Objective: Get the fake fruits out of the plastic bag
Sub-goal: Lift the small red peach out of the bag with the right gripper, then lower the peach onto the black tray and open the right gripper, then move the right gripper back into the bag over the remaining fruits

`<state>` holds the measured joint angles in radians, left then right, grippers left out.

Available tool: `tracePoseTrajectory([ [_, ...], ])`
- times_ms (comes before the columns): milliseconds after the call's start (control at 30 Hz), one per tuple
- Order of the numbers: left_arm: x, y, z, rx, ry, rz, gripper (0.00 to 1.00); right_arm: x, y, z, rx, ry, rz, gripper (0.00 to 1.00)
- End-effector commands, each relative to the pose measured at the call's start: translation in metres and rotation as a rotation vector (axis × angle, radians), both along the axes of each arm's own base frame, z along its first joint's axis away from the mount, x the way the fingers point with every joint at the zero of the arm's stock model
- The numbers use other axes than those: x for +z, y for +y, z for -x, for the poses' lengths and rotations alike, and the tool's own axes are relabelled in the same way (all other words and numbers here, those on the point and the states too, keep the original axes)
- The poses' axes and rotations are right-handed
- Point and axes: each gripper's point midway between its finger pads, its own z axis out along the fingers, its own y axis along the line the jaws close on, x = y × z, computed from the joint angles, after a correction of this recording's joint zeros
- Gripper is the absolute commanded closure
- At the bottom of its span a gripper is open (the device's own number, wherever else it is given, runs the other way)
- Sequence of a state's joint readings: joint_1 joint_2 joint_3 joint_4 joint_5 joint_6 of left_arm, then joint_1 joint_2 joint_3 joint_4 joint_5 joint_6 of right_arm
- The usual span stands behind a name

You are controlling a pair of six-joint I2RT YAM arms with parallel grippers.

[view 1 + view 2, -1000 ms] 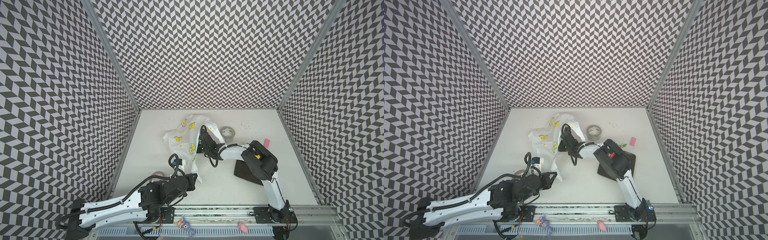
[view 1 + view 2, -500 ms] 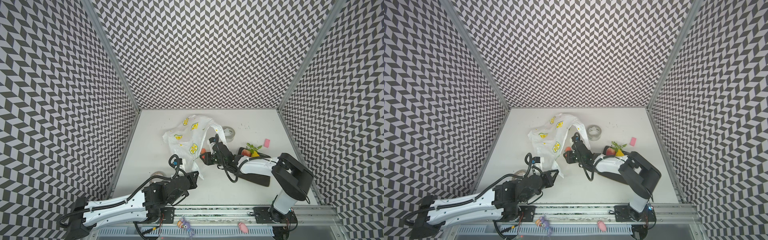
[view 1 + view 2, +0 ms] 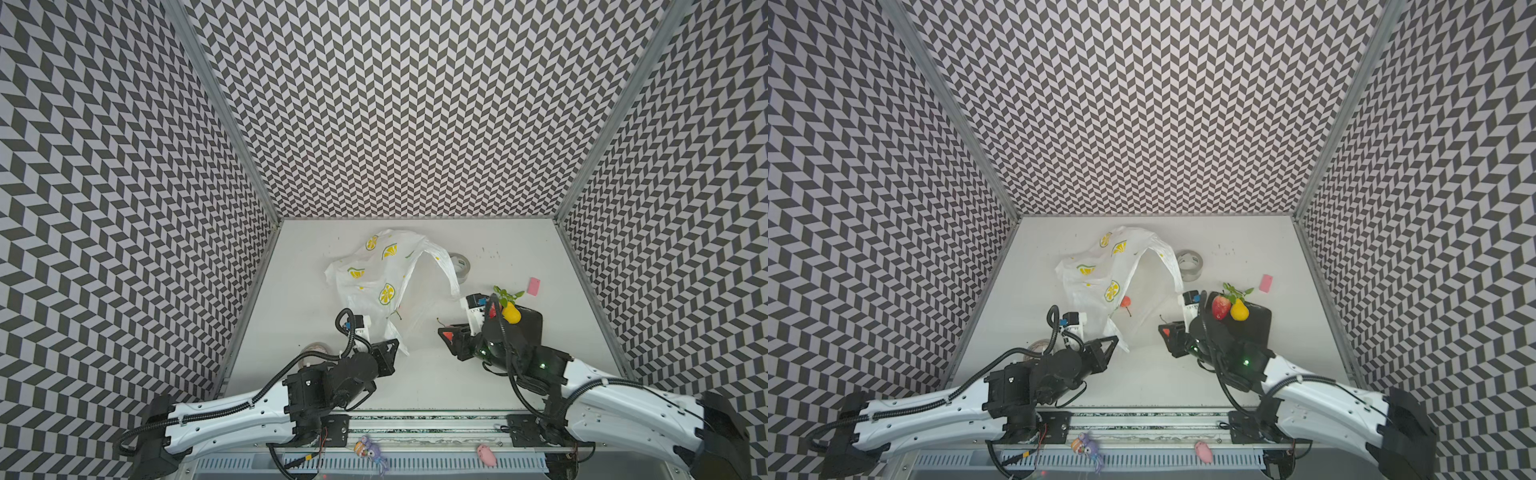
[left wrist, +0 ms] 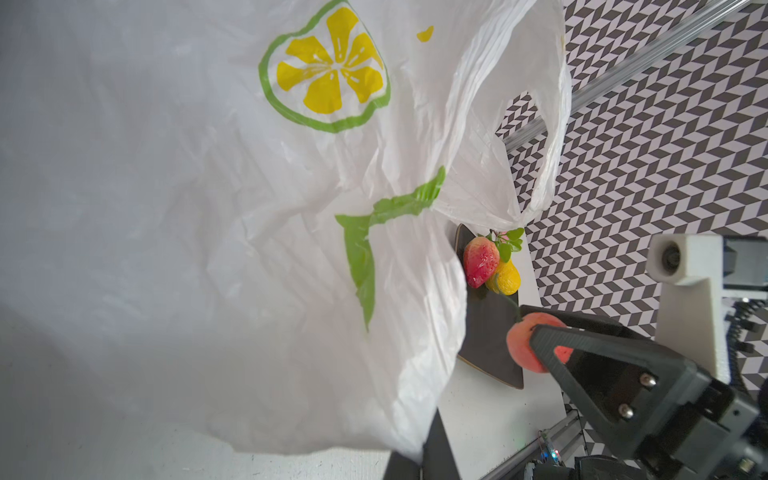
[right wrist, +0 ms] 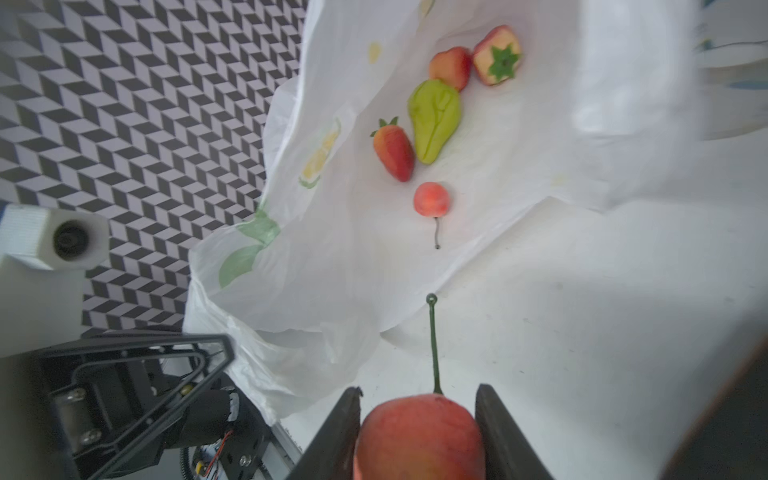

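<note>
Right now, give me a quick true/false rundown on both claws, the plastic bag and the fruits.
1. The right claw grips a red fruit with a green stem. True.
2. The left claw is open and clear of the plastic bag. False: it is shut on the bag's lower edge.
3. The yellow pear lies inside the bag. False: it sits on the dark tray, touching a strawberry.
4. A green ribbed fruit lies in the bag among several red fruits. True.
</note>
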<state>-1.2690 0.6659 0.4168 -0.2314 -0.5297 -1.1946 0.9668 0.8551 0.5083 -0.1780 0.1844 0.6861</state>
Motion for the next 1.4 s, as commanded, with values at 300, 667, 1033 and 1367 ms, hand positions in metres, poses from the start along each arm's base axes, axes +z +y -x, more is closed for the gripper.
tracePoseTrajectory([
  [300,0.003,0.004,-0.001,0.002,-0.029,0.011,1.0,-0.067,-0.115,-0.048,-0.413,0.099,0.191,0.55],
  [667,0.002,0.007,0.0,0.001,-0.026,0.003,1.0,-0.103,-0.115,-0.057,-0.421,0.149,0.237,0.49],
  [1033,0.003,0.013,-0.001,0.019,-0.023,0.003,1.0,-0.055,-0.121,-0.056,-0.429,0.104,0.243,0.33],
  [1367,0.004,0.01,0.0,0.011,-0.029,0.011,1.0,0.03,-0.056,-0.04,-0.144,-0.017,0.042,0.46],
])
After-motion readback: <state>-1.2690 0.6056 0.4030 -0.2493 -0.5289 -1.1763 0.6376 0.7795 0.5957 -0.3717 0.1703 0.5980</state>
